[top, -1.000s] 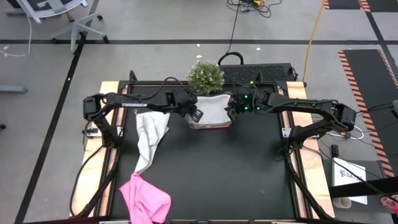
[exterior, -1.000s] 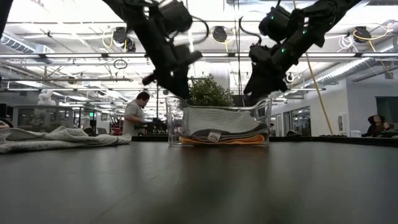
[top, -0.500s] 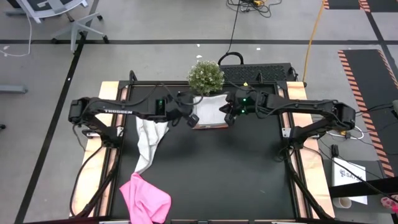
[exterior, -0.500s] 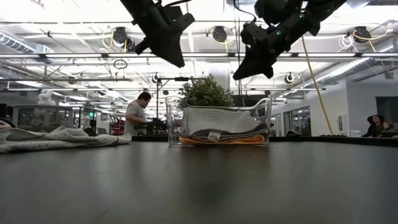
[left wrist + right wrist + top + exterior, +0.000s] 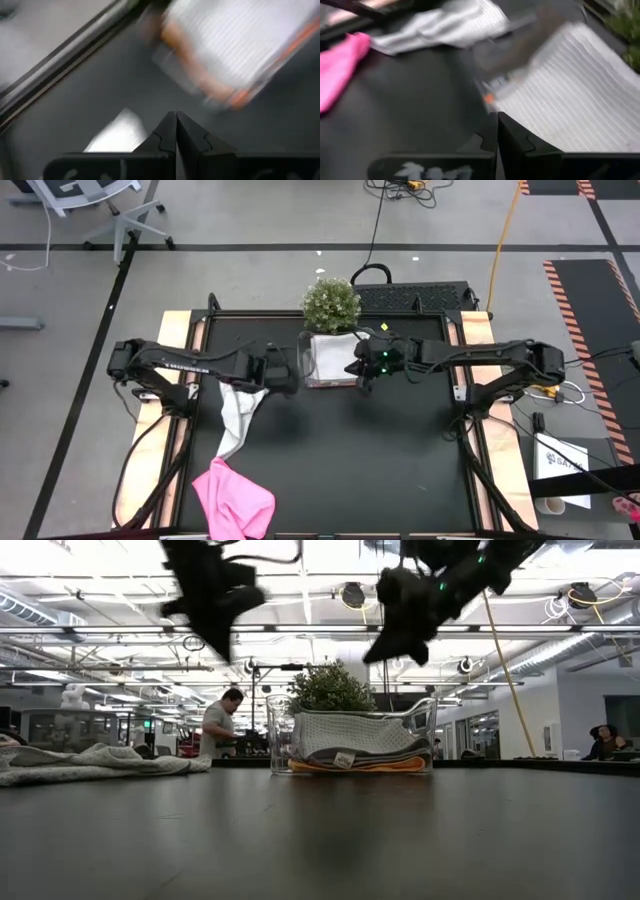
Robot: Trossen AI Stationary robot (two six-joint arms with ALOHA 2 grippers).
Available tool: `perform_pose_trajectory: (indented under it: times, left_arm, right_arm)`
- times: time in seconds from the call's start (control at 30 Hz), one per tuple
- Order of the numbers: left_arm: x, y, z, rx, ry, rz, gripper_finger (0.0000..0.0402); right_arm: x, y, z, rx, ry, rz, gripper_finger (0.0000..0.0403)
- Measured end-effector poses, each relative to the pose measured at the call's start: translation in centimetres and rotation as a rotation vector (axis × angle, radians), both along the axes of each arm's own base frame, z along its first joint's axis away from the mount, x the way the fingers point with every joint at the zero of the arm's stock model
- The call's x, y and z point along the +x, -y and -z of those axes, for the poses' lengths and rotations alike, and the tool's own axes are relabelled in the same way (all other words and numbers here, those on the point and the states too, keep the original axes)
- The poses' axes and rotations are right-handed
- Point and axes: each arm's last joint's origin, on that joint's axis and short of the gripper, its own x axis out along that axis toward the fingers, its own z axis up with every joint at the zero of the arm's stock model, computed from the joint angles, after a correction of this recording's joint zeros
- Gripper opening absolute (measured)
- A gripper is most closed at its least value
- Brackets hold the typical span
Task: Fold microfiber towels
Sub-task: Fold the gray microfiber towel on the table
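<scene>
**Both grippers empty above the towels**

A bright pink crumpled microfiber towel (image 5: pixel 233 498) is lying at seven o'clock on the black table (image 5: pixel 380 460). A light grey towel (image 5: pixel 238 411) is stretching lengthwise from six toward twelve. The left gripper (image 5: pixel 287 375) and right gripper (image 5: pixel 358 370), fingers pressed together, are flanking a clear plastic tub (image 5: pixel 326 383) holding a folded grey towel (image 5: pixel 360 734). A person (image 5: pixel 217 724) is standing behind.

My two arms are dark and jointed; the left arm (image 5: pixel 190 363) carries white lettering, the right arm (image 5: pixel 470 352) shows green lights, and black cables trail along both.
</scene>
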Motion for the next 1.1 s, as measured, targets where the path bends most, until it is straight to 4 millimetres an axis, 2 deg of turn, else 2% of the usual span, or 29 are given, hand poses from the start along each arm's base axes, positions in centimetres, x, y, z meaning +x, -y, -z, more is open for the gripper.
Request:
perform_pose_trajectory:
  times: [0.1, 0.27, 0.43, 0.6, 0.67, 0.9, 1.1]
  left_arm:
    - [-2.2, 0.7, 0.4, -0.025, -0.140, -0.121, 0.0006]
    - [-5.3, 1.3, 0.2, -0.001, -0.306, -0.344, 0.0010]
    - [-6.6, 1.2, 0.7, -0.032, -0.246, -0.360, 0.0043]
    - [-9.0, 1.4, 3.1, -0.128, -0.283, -0.443, 0.0083]
    - [-10.6, 1.4, 4.2, -0.131, -0.303, -0.488, 0.0097]
    - [-14.0, -0.7, 6.7, -0.192, -0.205, -0.587, 0.0142]
    - [-15.2, -3.5, 7.1, -0.155, -0.151, -0.645, 0.0177]
  right_arm:
    - [-0.4, -1.0, -1.3, 0.006, 0.044, -0.020, 0.0001]
    - [-1.0, -1.9, -2.2, 0.022, 0.067, -0.034, 0.0002]
    - [-1.2, -2.3, -2.4, 0.062, 0.070, -0.046, 0.0002]
    - [-1.2, -2.5, -2.3, 0.088, 0.064, -0.033, 0.0002]
    - [-1.1, -2.5, -2.3, 0.092, 0.063, -0.032, 0.0002]
    - [-1.1, -2.5, -2.4, 0.089, 0.078, -0.031, 0.0002]
    - [-1.0, -2.5, -2.5, 0.091, 0.098, -0.027, 0.0002]
